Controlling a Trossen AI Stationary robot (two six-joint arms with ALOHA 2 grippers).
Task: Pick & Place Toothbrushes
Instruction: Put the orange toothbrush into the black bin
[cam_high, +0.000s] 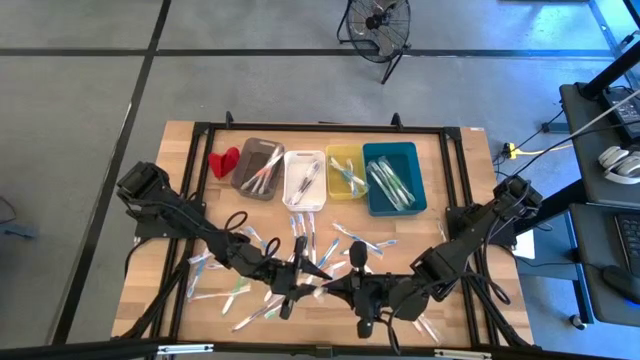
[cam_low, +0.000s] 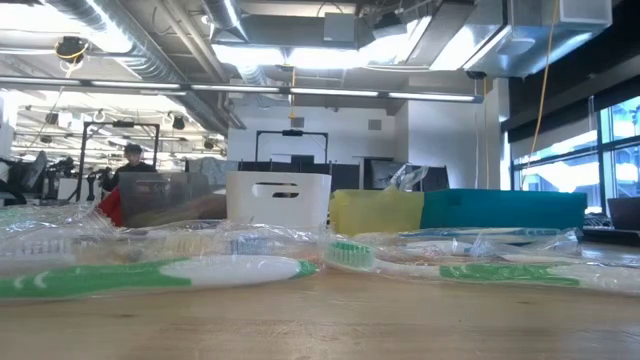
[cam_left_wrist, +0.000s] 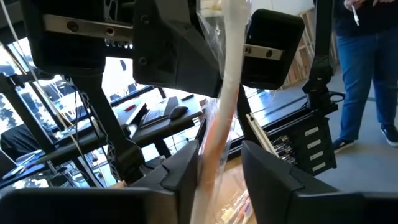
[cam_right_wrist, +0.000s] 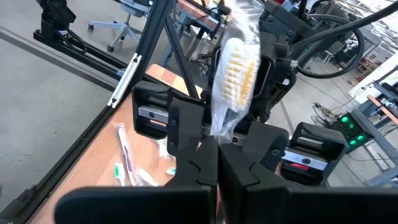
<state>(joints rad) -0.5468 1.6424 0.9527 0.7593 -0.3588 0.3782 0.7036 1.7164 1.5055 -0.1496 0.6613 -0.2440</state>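
High view: a wooden table (cam_high: 470, 180) on grey floor (fan (cam_high: 376, 22) behind) carries four bins (cam_high: 392, 178) and scattered toothbrushes (cam_high: 330, 245). At its near edge both arms meet: right gripper (cam_right_wrist: 217, 149) clamps a wrapped brush (cam_right_wrist: 235, 68); left gripper (cam_left_wrist: 219, 168) straddles the same brush, fingers parted.

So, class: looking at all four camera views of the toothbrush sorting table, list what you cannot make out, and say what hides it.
- High view: the wrapped toothbrush passed between the left claw and right claw is too small to see, with the arms crowding it.
- Left wrist view: its handle colour is blurred by the wrapper.
- Low view: the contents of the white bin are hidden by its wall; both claws are out of frame.
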